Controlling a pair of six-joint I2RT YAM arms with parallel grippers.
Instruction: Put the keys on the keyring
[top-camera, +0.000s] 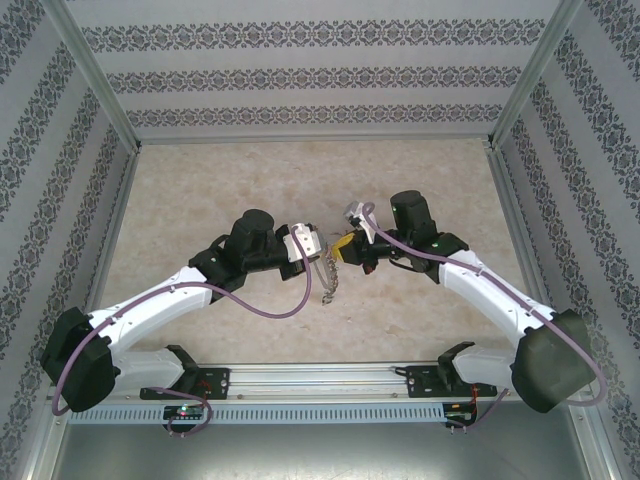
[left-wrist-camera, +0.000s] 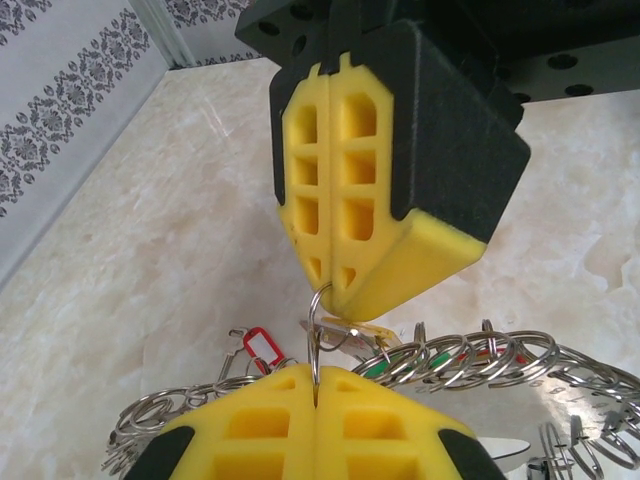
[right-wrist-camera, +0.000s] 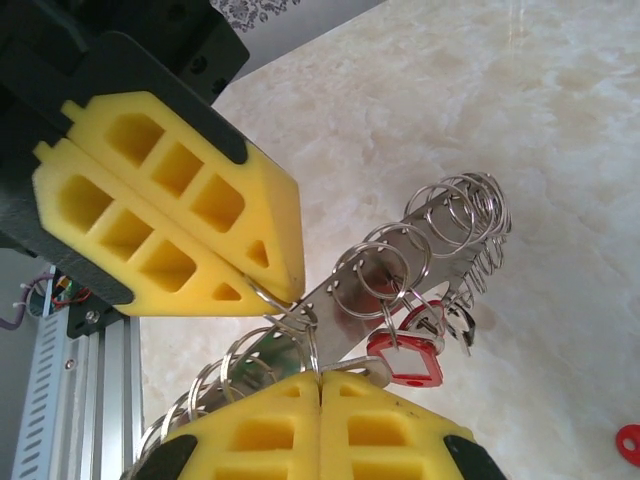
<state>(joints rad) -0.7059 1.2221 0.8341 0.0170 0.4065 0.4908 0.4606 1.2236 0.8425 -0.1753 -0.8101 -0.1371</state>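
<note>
The keyring (right-wrist-camera: 425, 245) is a grey metal band strung with several split rings; it hangs between my two grippers above the table, and its chain-like end (top-camera: 328, 280) dangles below them. My left gripper (left-wrist-camera: 316, 380) is shut on one thin split ring (left-wrist-camera: 315, 335). The right gripper (left-wrist-camera: 334, 292) pinches the same ring from the right. In the right wrist view my right gripper (right-wrist-camera: 320, 376) is shut on that ring wire, facing the left gripper (right-wrist-camera: 287, 295). A red-tagged key (right-wrist-camera: 408, 357) hangs beside it. A yellow tag (left-wrist-camera: 362, 330) sits by the ring.
The beige marble tabletop (top-camera: 200, 200) is walled by patterned panels on three sides. An aluminium rail (top-camera: 320, 385) with the arm bases runs along the near edge. A small red piece (right-wrist-camera: 629, 443) lies on the table to the right.
</note>
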